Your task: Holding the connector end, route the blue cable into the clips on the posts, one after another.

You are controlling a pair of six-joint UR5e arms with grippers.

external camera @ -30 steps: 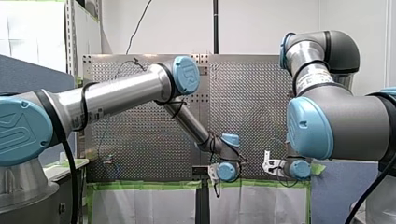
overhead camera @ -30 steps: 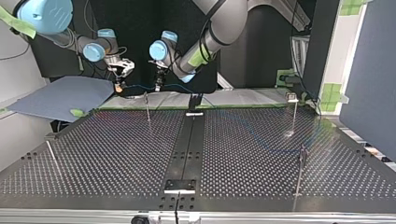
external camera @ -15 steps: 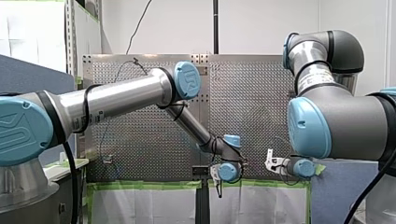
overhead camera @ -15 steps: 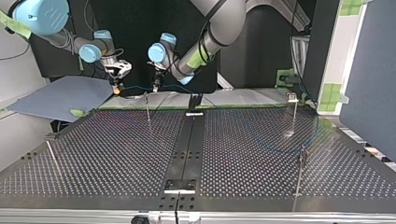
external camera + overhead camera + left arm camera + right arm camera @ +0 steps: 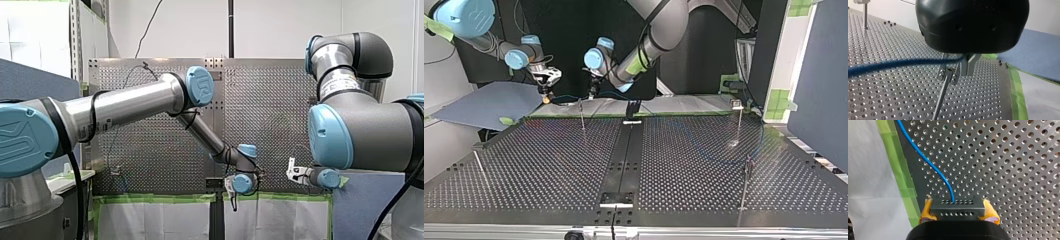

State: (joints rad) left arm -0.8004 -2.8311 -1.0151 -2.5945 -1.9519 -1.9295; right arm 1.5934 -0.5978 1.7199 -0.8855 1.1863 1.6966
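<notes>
The blue cable (image 5: 898, 63) runs past my left gripper (image 5: 963, 65), whose metal fingers are shut on it just above the clip of a thin post (image 5: 947, 75). In the right wrist view the yellow pads of my right gripper (image 5: 958, 216) are shut on the black connector (image 5: 957, 208), and the cable (image 5: 923, 157) leaves it over the perforated plate. In the top view my right gripper (image 5: 545, 95) hangs at the far left edge of the table and my left gripper (image 5: 594, 92) beside it, over the post (image 5: 581, 114). The cable (image 5: 569, 96) spans between them, then loops toward the right.
More posts stand on the table (image 5: 549, 165): one at the far right (image 5: 740, 120), one at the near right (image 5: 746, 182), one at the near left (image 5: 478, 167). A black rail (image 5: 624, 155) crosses the middle. A blue mat (image 5: 489, 102) and green tape (image 5: 903, 182) border the far edge.
My right gripper has carried the connector toward the top view's left and slightly lower, drawing the cable tauter. My left gripper has stayed over the far-left post.
</notes>
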